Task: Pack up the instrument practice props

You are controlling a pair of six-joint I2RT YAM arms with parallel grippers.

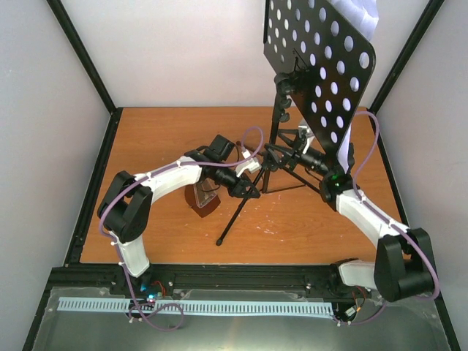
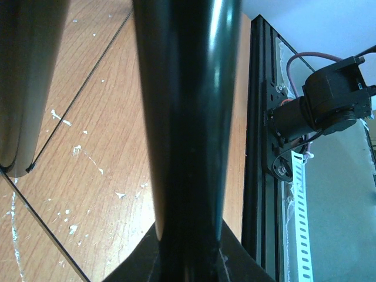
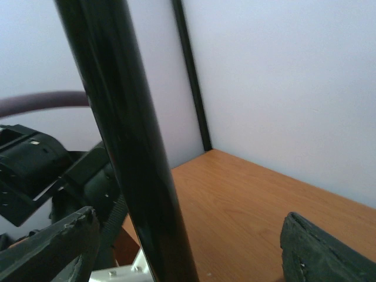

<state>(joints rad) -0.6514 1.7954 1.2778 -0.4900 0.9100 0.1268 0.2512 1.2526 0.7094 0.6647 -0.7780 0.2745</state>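
the music stand (image 1: 322,66) stands upright on the wooden table (image 1: 161,131), its pole (image 3: 129,135) near vertical. the right gripper (image 3: 188,258) is the nearer, fingers (image 3: 53,247) spread wide either side of the pole. the left gripper (image 1: 247,188) sits low by the pole, its fingers nearly shut. metronome (image 1: 205,199) left of the pole, sheet music (image 1: 358,14) high above; walls (image 1: 183,51) close around

The music stand (image 1: 316,57) stood on the table (image 1: 168,131), right of centre, with the sheet-music pages (image 1: 360,13) behind its desk's top edge. The metronome (image 1: 205,199) sat left of the stand's legs, seemingly directly beneath the left arm (image 1: 164,179).
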